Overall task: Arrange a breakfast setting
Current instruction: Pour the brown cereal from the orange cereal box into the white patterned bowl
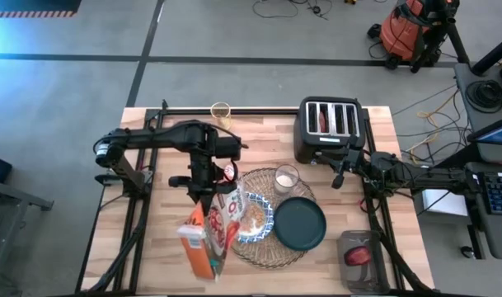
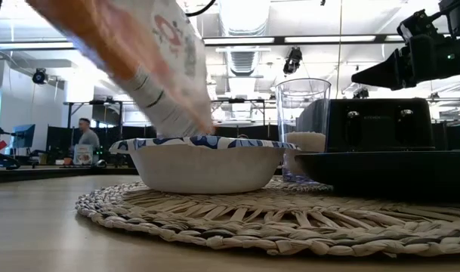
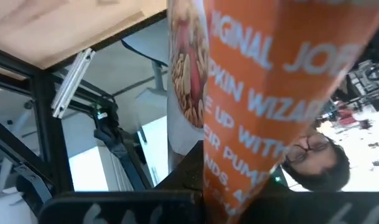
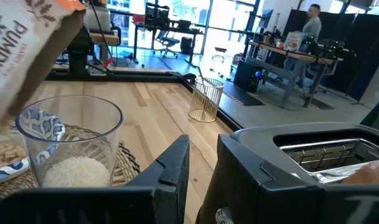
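Observation:
A round woven placemat lies at mid table. On it sit a blue-and-white bowl with cereal in it, a dark teal plate and a clear glass with something white at its bottom. My left gripper is shut on an orange-and-white cereal bag, which slants down with its lower end over the bowl. My right gripper hovers level beside the toaster, with a narrow gap between its fingers and nothing in it. My left gripper holds the cereal bag between its two fingers, coming from the table's far side and slanting downward. The bag fills part of the wrist view and hides the place of contact. It is lifted clear of the table and tilted, its lower end just above the bowl's rim.
A black four-slot toaster stands at the far right, close to my right gripper. A gold wire-mesh cup stands at the table's far edge. A container with something red in it sits at the near right corner. People are in the room behind.

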